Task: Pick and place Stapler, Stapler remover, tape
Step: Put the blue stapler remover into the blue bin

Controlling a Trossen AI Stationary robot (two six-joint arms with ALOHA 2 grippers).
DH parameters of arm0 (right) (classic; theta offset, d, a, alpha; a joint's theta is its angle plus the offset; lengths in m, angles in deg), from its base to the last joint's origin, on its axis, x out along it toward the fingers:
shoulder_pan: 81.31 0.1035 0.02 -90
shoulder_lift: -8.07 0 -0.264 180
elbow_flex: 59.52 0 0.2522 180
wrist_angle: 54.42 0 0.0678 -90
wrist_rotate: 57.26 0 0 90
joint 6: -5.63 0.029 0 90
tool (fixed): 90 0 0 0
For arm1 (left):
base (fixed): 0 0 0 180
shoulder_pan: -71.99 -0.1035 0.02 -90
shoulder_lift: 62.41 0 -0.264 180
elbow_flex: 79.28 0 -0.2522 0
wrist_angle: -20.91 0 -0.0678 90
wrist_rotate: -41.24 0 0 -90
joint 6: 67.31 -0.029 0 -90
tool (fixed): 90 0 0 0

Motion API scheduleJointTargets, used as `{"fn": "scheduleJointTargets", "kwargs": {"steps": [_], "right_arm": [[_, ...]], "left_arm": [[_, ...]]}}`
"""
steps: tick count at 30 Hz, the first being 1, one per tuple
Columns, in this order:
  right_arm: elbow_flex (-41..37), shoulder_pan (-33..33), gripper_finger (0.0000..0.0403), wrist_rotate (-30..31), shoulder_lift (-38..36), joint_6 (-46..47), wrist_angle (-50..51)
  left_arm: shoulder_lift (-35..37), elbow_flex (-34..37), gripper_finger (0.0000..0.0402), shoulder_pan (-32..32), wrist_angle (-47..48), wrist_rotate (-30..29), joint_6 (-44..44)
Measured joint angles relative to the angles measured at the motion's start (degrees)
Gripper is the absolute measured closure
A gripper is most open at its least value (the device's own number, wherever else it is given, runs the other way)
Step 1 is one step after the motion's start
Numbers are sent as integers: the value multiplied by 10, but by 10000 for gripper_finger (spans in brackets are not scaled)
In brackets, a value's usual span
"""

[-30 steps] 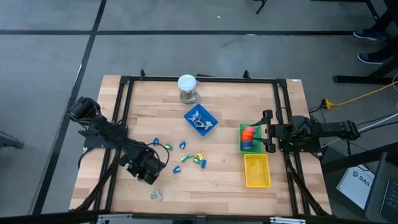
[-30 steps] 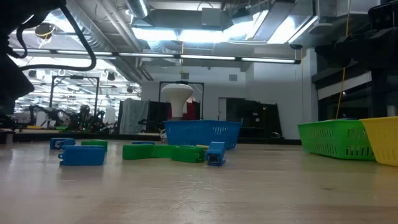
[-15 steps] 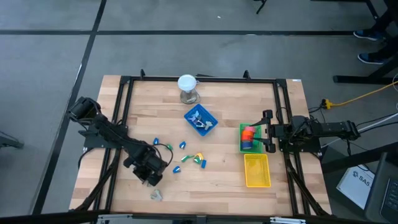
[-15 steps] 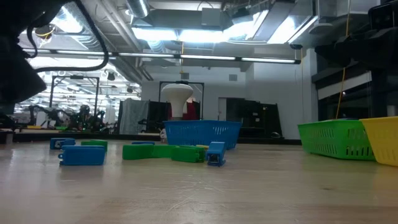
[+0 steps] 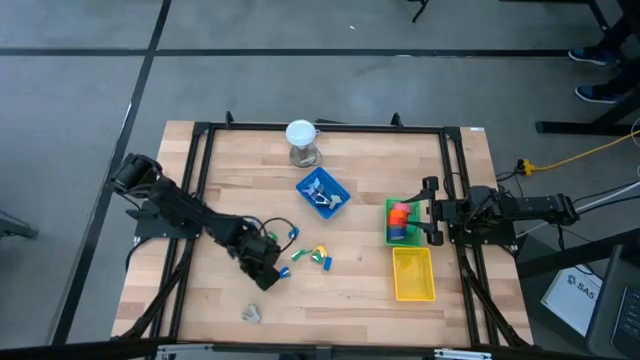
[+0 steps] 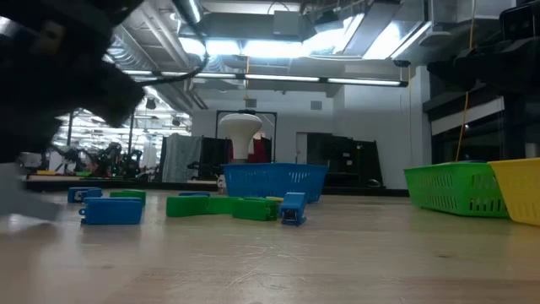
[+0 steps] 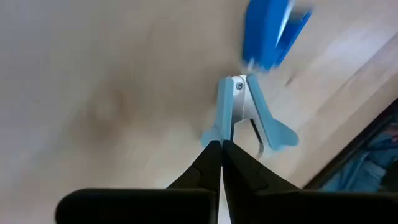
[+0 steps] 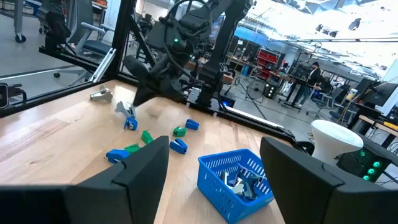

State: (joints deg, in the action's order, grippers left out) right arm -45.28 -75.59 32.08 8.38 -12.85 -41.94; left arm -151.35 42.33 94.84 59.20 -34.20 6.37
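My left gripper (image 5: 268, 270) is over the table's near-left part, shut on a light-blue staple remover (image 7: 245, 115). It shows far off in the right wrist view too, the left gripper (image 8: 134, 102) with the remover (image 8: 126, 110) below it. Small blue, green and yellow staplers (image 5: 310, 256) lie scattered just right of it. A grey metal staple remover (image 5: 250, 314) lies near the near edge. Orange and red tape pieces (image 5: 399, 214) sit in the green basket (image 5: 389, 236). My right gripper (image 5: 430, 210) waits open at that basket's right rim. My left gripper pinches one light-blue wing of the staple remover (image 7: 214, 134) between its two shut fingertips, coming from above. The remover's other wing (image 7: 277, 134) and its metal claws stick out beyond the fingertips. In the right wrist view it hangs just above the table.
A blue basket (image 5: 338, 186) with more removers stands mid-table. A yellow basket (image 5: 413, 292) sits near the right edge. A white dome-topped object (image 5: 301, 140) stands at the far edge. A black frame (image 5: 200, 180) borders the table. Bare wood lies between the staplers and the baskets.
My left gripper dipped slightly toward the near edge, then swung quickly toward the table's right, ending beside the scattered staplers; it is blurred in the low view. My right arm kept still.
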Motion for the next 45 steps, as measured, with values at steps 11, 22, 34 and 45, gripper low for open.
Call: {"fn": "scheduleJointTargets", "kwargs": {"steps": [11,22,34,45], "right_arm": [[0,0,143,0,0,0,0],[0,0,143,0,0,0,0],[0,0,143,0,0,0,0],[0,0,143,0,0,0,0]], "left_arm": [[-3,-10,399,-60,-45,-62,-217],[-3,-45,399,-147,-77,-75,-400],[-2,-53,399,-217,-218,-67,-533],[-2,-53,399,-246,-304,-128,-606]]}}
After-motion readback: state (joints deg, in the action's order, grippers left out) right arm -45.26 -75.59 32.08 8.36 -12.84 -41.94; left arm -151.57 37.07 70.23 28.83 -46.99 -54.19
